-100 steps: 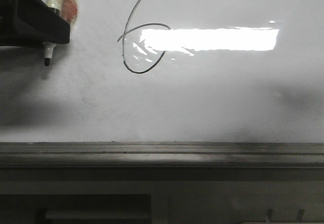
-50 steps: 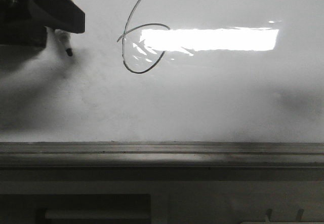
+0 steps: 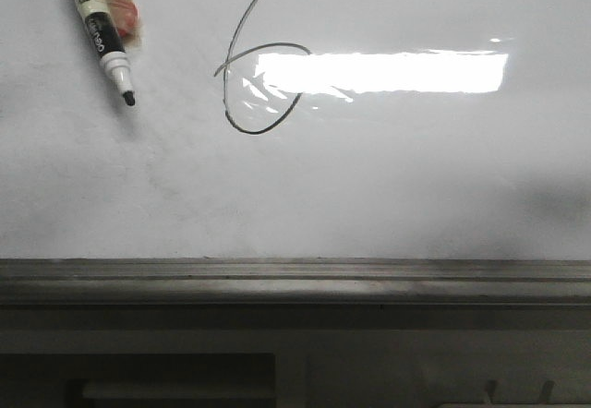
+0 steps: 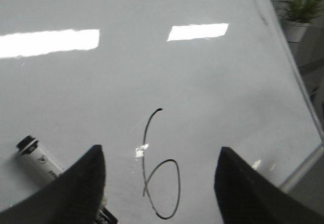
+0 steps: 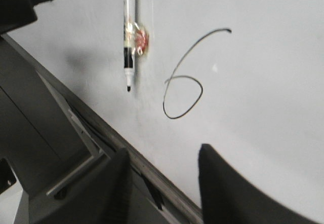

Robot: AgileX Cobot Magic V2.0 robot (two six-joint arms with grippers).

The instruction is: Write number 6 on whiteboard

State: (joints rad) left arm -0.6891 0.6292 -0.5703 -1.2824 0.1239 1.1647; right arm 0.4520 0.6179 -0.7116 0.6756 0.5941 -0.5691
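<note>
We see a marker (image 3: 102, 31) lying free on the whiteboard (image 3: 388, 177), cap end up and tip down, just left of the number 6 (image 3: 261, 85) (a potted plant (image 4: 299, 11) stands past the board's far edge). The left end effector (image 4: 159, 183) and right end effector (image 5: 162, 183) both sit spread and hold nothing. The grey ledge (image 3: 295, 274) bounds the board below, with bare white surface right of the 6.
</note>
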